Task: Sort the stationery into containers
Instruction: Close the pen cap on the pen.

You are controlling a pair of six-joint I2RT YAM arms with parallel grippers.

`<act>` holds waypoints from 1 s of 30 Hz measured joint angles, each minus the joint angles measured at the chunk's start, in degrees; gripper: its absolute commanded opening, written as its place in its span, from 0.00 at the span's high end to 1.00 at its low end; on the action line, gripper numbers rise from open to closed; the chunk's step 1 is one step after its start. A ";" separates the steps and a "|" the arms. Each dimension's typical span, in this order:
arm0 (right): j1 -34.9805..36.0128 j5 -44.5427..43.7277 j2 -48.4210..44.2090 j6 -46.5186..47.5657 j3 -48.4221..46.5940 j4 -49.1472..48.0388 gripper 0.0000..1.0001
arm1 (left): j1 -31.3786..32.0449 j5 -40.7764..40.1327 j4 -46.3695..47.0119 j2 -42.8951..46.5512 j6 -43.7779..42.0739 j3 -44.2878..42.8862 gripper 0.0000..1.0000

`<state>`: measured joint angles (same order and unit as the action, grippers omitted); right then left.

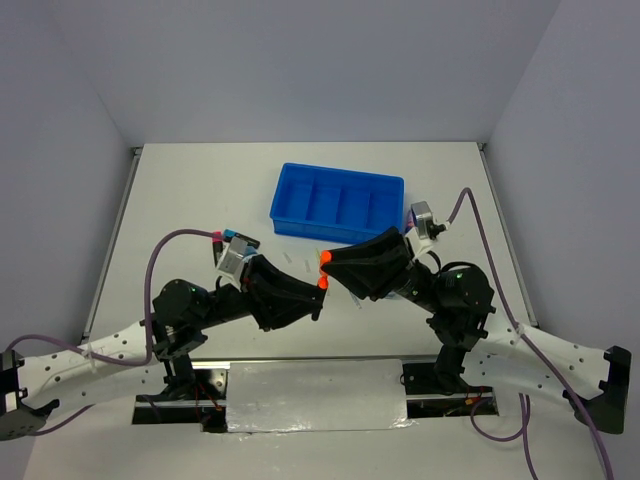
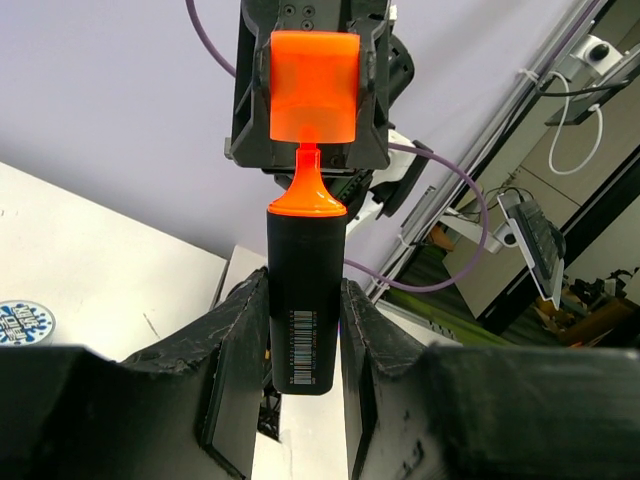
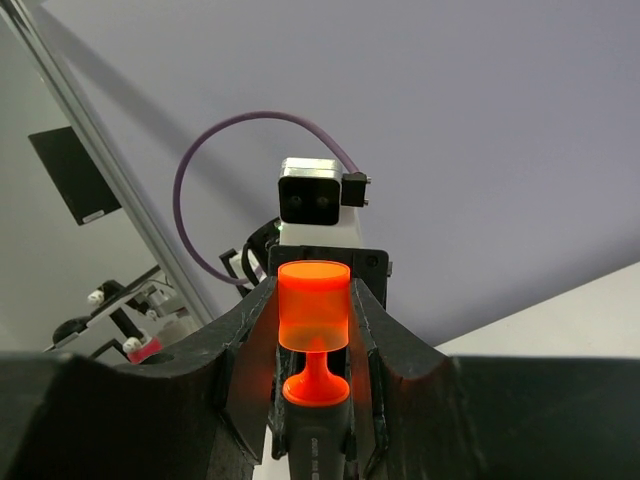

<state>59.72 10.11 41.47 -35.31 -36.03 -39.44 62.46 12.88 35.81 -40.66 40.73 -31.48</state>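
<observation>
The left claw (image 2: pixel 303 300) is gripping the black highlighter (image 2: pixel 305 240) by its barrel, with narrow jaws pressing on both sides. Its bare orange nib (image 2: pixel 306 170) is pointing straight away at the right claw (image 3: pixel 313 325), which is pinching the orange cap (image 2: pixel 315 85) at a similarly narrow width. Both claws are hanging tip to tip in the air above the near middle of the surface (image 1: pixel 200 200). The highlighter's long axis is running directly from one claw to the other, and the cap's mouth is sitting just at the nib tip, in line with it. Any closing or parting move is therefore going to run straight along that axis. The blue tray (image 1: pixel 283 205) is lying beyond them on the far side, somewhat nearer the right arm.
</observation>
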 measured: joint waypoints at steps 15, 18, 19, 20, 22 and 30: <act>0.00 -0.20 1.09 0.02 1.46 -2.12 1.00 | 0.00 -1.11 -0.68 1.07 -0.02 0.00 1.00; 0.00 -0.09 1.14 0.00 1.62 -2.43 1.00 | 0.00 -1.31 -0.79 1.07 -0.02 0.00 1.00; 0.00 0.13 1.18 0.00 1.62 -2.56 1.00 | 0.00 -1.42 -0.76 1.07 0.00 0.00 1.00; 0.00 0.48 1.27 -0.04 1.62 -2.84 1.00 | 0.00 -1.62 -0.76 1.07 0.00 0.00 1.00; 0.00 1.14 1.57 -0.22 1.68 -3.63 1.00 | 0.00 -2.10 -0.76 1.09 -0.02 0.00 1.00; 0.00 1.64 2.84 -1.25 3.06 -6.49 0.97 | 0.00 -3.32 -1.07 1.46 -0.17 0.00 1.00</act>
<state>59.72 11.75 44.31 -36.56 -32.97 -45.93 62.46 9.56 34.74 -39.20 40.56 -31.48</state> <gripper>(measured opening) 0.375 0.418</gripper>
